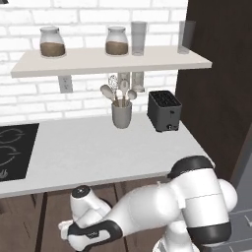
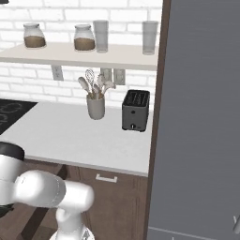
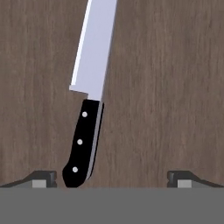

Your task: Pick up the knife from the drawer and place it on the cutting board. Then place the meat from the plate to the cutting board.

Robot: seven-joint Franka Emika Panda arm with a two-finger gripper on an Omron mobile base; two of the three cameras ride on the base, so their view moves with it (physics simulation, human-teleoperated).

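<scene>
- Pincer (image 3: 112, 179) spread wide, holding nothing, fingertips (image 3: 41, 178) low at either side.
- Knife (image 3: 89, 94) flat on the dark wooden drawer floor (image 3: 166, 87), handle nearer the left fingertip.

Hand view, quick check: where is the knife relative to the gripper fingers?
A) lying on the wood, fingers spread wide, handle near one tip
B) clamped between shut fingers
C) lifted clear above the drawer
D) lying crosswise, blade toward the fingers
A: the knife lies flat on the wood, its black handle end beside one tip of the open gripper, blade pointing away.
</scene>
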